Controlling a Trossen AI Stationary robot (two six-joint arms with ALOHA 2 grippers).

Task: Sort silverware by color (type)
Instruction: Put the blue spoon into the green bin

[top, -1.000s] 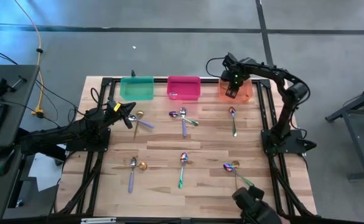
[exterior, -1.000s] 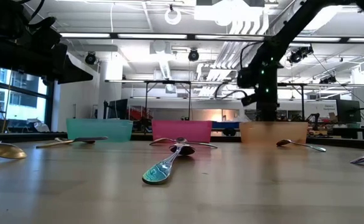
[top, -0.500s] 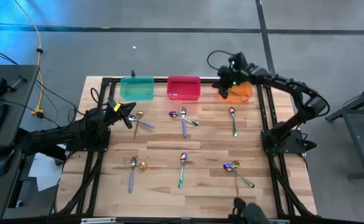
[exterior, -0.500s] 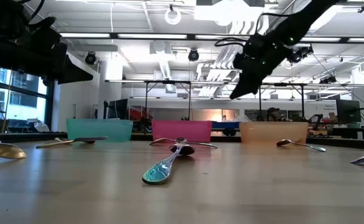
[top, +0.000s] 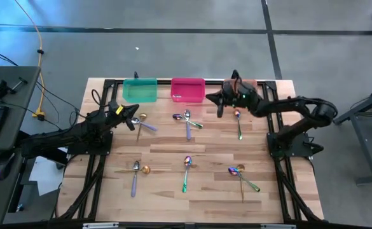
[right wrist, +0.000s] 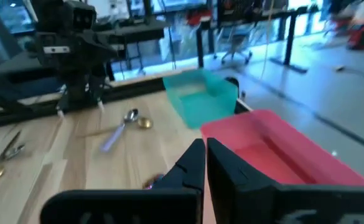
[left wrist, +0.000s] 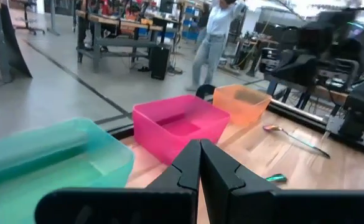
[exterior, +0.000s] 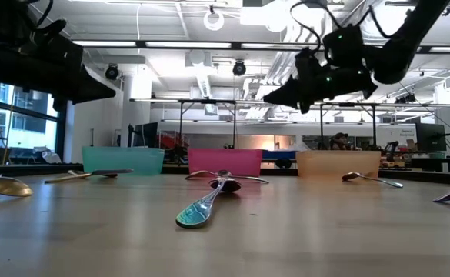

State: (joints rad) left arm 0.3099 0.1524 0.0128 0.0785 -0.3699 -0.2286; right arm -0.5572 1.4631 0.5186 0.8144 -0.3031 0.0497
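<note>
The silverware lies scattered on the wooden table: two spoons (top: 142, 125) by my left gripper, a cluster (top: 187, 119) below the pink bin (top: 188, 90), one spoon (top: 238, 122) below the orange bin (top: 249, 84), and more along the near side (top: 135, 172), (top: 186, 170), (top: 241, 176). My right gripper (top: 211, 99) hovers shut and empty above the table between the pink and orange bins, pointing toward the table's left. My left gripper (top: 135, 119) waits shut and empty below the teal bin (top: 140, 90).
The three bins stand in a row along the table's far edge. A black frame (top: 269, 121) borders the table. In the left wrist view a person (left wrist: 214, 31) stands in the room beyond. Bare wood lies across the table's middle.
My right gripper has swung from above the orange bin toward the table's left and a little nearer, to the gap between the pink and orange bins. It has tipped from pointing down to lying nearly level.
</note>
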